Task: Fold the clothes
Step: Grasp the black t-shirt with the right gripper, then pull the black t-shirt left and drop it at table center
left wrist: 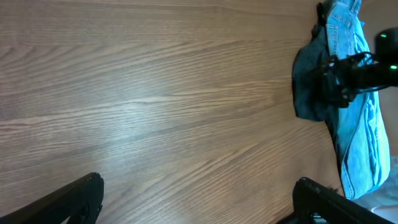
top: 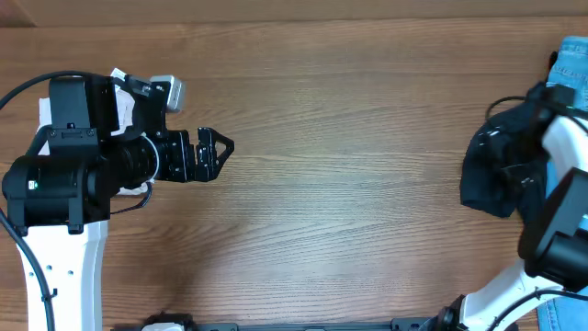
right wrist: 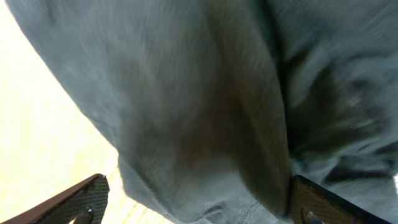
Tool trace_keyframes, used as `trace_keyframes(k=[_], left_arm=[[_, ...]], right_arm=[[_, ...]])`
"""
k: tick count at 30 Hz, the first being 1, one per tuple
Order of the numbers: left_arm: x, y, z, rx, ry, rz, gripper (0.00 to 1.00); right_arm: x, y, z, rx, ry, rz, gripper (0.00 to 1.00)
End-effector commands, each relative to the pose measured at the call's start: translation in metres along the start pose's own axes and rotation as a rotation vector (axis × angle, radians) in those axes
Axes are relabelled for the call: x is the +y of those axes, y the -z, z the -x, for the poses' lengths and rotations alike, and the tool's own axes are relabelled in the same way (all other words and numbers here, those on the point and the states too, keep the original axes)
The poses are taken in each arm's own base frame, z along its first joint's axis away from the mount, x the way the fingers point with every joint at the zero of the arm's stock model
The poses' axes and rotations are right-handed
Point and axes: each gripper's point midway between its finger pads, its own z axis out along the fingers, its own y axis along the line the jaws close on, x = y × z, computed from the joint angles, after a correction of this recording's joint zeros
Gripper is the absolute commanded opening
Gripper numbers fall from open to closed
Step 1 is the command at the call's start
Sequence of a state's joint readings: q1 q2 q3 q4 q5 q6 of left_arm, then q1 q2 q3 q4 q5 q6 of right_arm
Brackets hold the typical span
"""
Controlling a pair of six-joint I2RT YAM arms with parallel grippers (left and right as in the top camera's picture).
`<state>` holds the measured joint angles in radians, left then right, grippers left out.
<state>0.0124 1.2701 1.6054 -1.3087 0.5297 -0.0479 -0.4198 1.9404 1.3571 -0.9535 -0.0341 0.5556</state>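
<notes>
1. My right gripper (right wrist: 198, 194) has its fingers spread wide. The large, very dark navy-black soft T-shirt (right wrist: 186, 93) lies bunched right in front of them, not clamped.
2. Seen from overhead, that shirt is a crumpled heap at the right edge of the brown wooden table (top: 349, 184), directly under my right arm.
3. The light blue denim jeans (left wrist: 357, 124) lie touching its far side.
4. My left gripper (top: 220, 147) is wide open, empty and well apart. I judge the right arm should take the first grasp.
</notes>
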Motion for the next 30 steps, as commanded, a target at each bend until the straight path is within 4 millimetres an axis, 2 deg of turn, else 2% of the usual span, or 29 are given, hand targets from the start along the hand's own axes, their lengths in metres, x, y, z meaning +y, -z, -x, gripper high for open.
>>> trace_keyframes(k=[1,5,7,9,10,11,12,13,15,17,19,21,23,25,28,30], left_arm=[[-0.004,0.004,0.006,-0.022,-0.045,0.0,1.0],[-0.004,0.004,0.006,-0.022,-0.045,0.0,1.0],[-0.004,0.004,0.006,-0.022,-0.045,0.0,1.0],[-0.004,0.004,0.006,-0.022,-0.045,0.0,1.0],[-0.004,0.004,0.006,-0.021,-0.045,0.0,1.0],[-0.004,0.004,0.005,-0.021,-0.045,0.0,1.0],[-0.004,0.004,0.006,-0.021,-0.045,0.0,1.0],[-0.004,0.004,0.006,-0.022,-0.045,0.0,1.0],[-0.004,0.004,0.006,-0.025,-0.047,0.0,1.0],[-0.004,0.004,0.007,-0.025,-0.047,0.0,1.0],[-0.004,0.004,0.007,-0.025,-0.047,0.0,1.0],[-0.004,0.004,0.008,-0.029,-0.049,0.0,1.0],[-0.005,0.004,0.01,-0.038,-0.055,-0.004,1.0],[-0.006,0.004,0.011,-0.042,-0.057,-0.009,1.0],[-0.008,0.004,0.011,-0.041,-0.057,-0.019,1.0],[-0.008,0.004,0.011,-0.044,-0.059,-0.019,1.0]], right_arm=[[-0.015,-0.003,0.005,-0.081,-0.05,-0.11,0.95],[-0.018,-0.006,0.009,-0.1,-0.06,-0.13,0.87],[-0.017,-0.008,0.008,-0.095,-0.06,-0.131,0.75],[-0.012,-0.009,0.005,-0.075,-0.055,-0.105,0.37],[-0.007,-0.009,0.002,-0.059,-0.054,-0.079,0.23],[0.006,-0.007,-0.003,-0.021,-0.032,-0.013,0.12],[0.014,-0.004,-0.006,-0.006,-0.012,0.025,0.05],[0.022,0.003,-0.006,-0.001,0.006,0.064,0.04],[0.045,0.025,-0.009,-0.008,0.077,0.166,0.04],[0.082,0.06,-0.022,-0.001,0.209,0.344,0.04],[0.122,0.102,-0.048,0.015,0.364,0.552,0.04],[0.152,0.138,-0.077,0.015,0.487,0.702,0.04],[0.174,0.169,-0.102,-0.02,0.586,0.787,0.04],[0.19,0.195,-0.119,-0.066,0.66,0.845,0.04],[0.211,0.248,-0.139,-0.152,0.758,0.95,0.04],[0.226,0.289,-0.169,-0.139,0.858,1.08,0.04]])
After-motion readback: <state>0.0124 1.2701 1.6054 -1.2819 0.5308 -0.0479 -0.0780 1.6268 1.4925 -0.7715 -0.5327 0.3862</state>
